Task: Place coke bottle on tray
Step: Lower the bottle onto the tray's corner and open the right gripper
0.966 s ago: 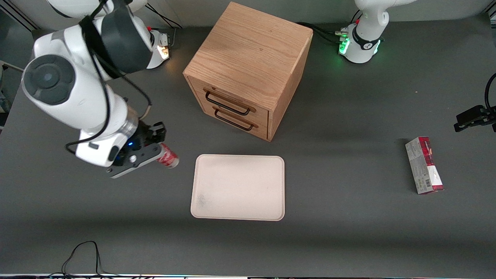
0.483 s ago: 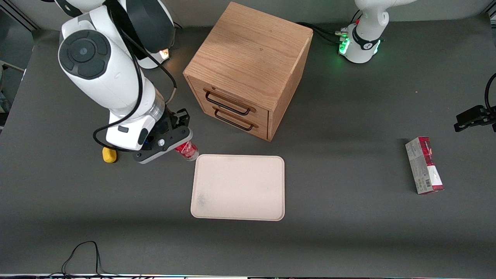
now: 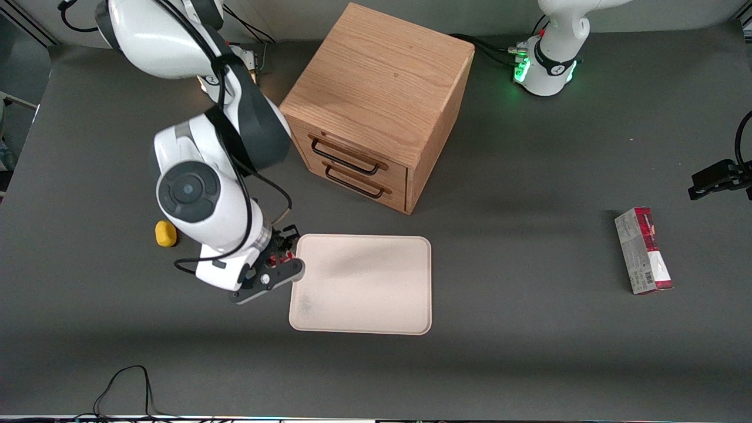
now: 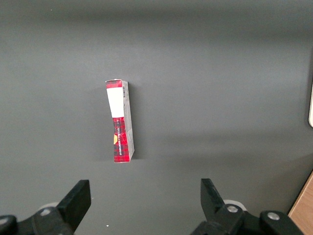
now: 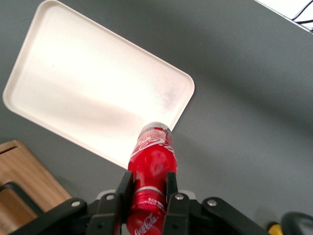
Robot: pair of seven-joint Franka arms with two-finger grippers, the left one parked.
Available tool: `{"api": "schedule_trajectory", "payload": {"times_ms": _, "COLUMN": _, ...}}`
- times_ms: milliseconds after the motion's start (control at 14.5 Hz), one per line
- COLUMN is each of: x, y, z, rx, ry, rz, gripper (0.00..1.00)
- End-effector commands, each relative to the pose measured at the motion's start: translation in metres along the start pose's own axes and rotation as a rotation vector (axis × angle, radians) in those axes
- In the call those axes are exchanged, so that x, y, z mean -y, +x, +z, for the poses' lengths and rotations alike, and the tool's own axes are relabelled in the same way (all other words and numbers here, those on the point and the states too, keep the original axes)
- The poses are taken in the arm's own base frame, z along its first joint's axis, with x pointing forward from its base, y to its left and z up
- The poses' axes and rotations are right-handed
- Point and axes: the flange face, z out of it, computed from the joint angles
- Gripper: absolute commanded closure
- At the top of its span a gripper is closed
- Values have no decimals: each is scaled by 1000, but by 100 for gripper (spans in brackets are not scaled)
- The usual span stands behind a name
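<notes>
while the bottle (image 5: 151, 161) is clamped between the gripper (image 5: 146, 188) fingers (image 5: 124, 188), pickup counts as done and the carry looks nearly finished. fingers sit narrow around the bottle's upper body, one each side, silvery base pointing away from the wrist toward the tray (image 5: 73, 88). in the front view only a sliver of red shows under the gripper (image 3: 281, 261), which hangs right at the tray (image 3: 364, 294) edge nearest the working arm's end of the table (image 3: 529, 352). bottle is lifted, not resting on anything i can see.

wrist view puts the bottle base over the tray's rim area, near one rounded corner, so it is at the border rather than over the middle. tray itself is bare, nothing on it.

left to do, as i judge it: shift a little further over the tray so the base clears the rim, lower until the base touches the flat, open fingers, retreat. main risk is setting down on the rim and tipping, since the bottle is slim.

other stuff relative to the tray: cabinet (image 3: 376, 100) farther from the front camera, yellow object (image 3: 165, 233) near the arm, carton (image 3: 643, 249) well apart toward the parked arm's end.
</notes>
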Motion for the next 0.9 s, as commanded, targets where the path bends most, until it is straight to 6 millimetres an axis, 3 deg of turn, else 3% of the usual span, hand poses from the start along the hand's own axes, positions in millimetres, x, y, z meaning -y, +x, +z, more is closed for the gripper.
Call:
{"api": "schedule_trajectory", "payload": {"times_ms": 0, "x": 2, "y": 11, "z": 17, "rx": -21, "ry": -11, "rz": -2, "gripper": 100}}
{"api": "schedule_trajectory", "payload": {"times_ms": 276, "x": 3, "y": 25, "z": 68, "rx": -6, "ry": -16, "rz": -2, "gripper": 100}}
{"api": "schedule_trajectory", "payload": {"times_ms": 552, "x": 4, "y": 34, "z": 105, "rx": -6, "ry": -23, "rz": -14, "gripper": 100}}
{"api": "schedule_trajectory", "payload": {"times_ms": 828, "x": 4, "y": 38, "z": 118, "rx": -19, "ry": -25, "rz": -15, "gripper": 100}}
